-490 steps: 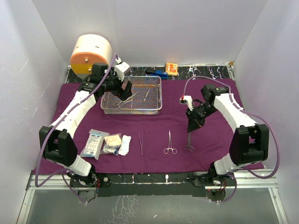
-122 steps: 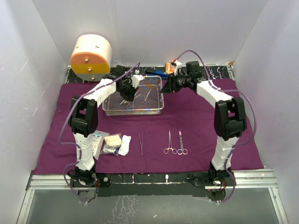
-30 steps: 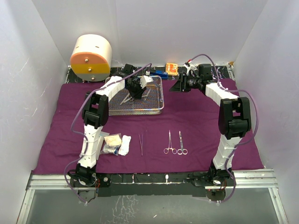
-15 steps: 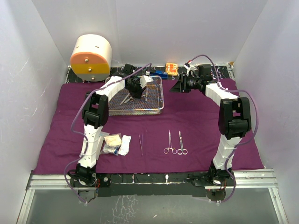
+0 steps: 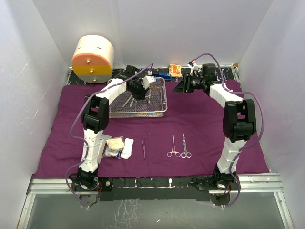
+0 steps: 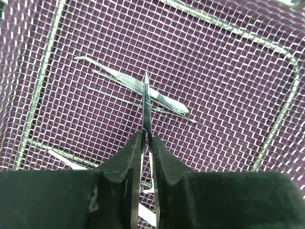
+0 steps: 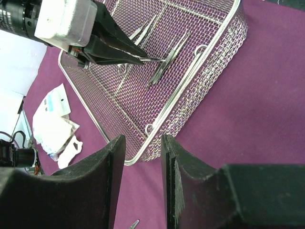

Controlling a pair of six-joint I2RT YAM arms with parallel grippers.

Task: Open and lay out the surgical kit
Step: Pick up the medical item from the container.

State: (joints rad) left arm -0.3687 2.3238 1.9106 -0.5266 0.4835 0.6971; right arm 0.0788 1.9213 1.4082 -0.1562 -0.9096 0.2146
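The silver wire-mesh tray (image 5: 138, 114) stands at the back of the purple cloth (image 5: 205, 124). My left gripper (image 5: 143, 90) reaches into it, shut on thin steel tweezers (image 6: 146, 102) that stick out past the jaws (image 6: 147, 136). Another pair of tweezers (image 6: 128, 81) lies on the mesh (image 6: 281, 114) beneath. My right gripper (image 5: 178, 88) hovers open over the cloth just right of the tray (image 7: 196, 71), nothing between its fingers (image 7: 142, 140). Laid out in front are gauze and packets (image 5: 116, 147), tweezers (image 5: 143, 147) and two forceps (image 5: 179, 146).
A cream-and-orange drum (image 5: 93, 58) stands at the back left. Small orange (image 5: 175, 70) and blue (image 5: 164, 75) items lie behind the tray. White walls close in the left, right and back. My left arm crosses over the packets.
My left gripper has shut on the tweezers inside the tray. The right gripper's jaws have widened; that arm has moved.
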